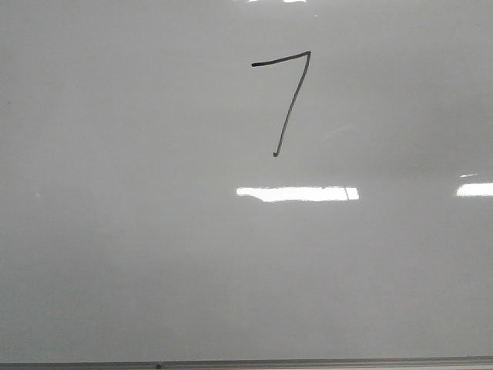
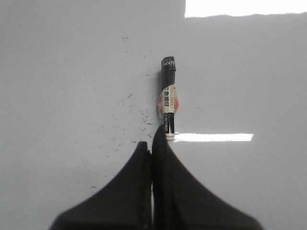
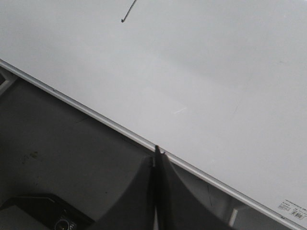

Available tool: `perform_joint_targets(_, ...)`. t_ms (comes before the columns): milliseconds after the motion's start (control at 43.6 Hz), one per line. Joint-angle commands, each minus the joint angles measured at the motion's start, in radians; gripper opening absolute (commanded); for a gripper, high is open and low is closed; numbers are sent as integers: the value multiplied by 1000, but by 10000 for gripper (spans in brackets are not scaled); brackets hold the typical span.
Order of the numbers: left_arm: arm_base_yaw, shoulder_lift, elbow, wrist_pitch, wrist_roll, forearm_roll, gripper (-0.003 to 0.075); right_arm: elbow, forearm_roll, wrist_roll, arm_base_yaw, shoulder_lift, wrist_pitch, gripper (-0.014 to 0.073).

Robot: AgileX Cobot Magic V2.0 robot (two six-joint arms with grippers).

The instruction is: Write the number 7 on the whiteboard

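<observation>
The whiteboard (image 1: 139,254) fills the front view, glossy pale grey. The number 7 (image 1: 289,100) is drawn on it in thin black marker, right of centre near the far side; its tail end shows in the right wrist view (image 3: 125,17). Neither gripper shows in the front view. My left gripper (image 2: 151,143) is shut over the board (image 2: 57,86), jaws pressed together. A capped black-and-white marker (image 2: 167,96) lies on the board just beyond its fingertips, its near end hidden behind one finger. My right gripper (image 3: 156,152) is shut and empty over the board's metal edge (image 3: 96,114).
Bright light reflections (image 1: 296,193) lie on the board. Small ink specks (image 2: 120,120) dot it beside the marker. A dark table surface (image 3: 57,153) lies outside the board's edge, with a dark device (image 3: 48,211) on it. A small label (image 3: 293,209) sits on the board's corner.
</observation>
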State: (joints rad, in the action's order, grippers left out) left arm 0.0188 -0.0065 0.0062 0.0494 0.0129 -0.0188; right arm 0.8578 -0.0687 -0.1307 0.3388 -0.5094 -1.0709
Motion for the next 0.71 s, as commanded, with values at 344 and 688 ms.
perform_joint_targets(344, 2, -14, 13, -81, -5, -5, -20, -492, 12, -10, -284, 405, 741, -118)
perform_joint_targets(688, 2, -14, 13, -81, -5, -5, -20, -792, 12, -10, -312, 538, 968, -118)
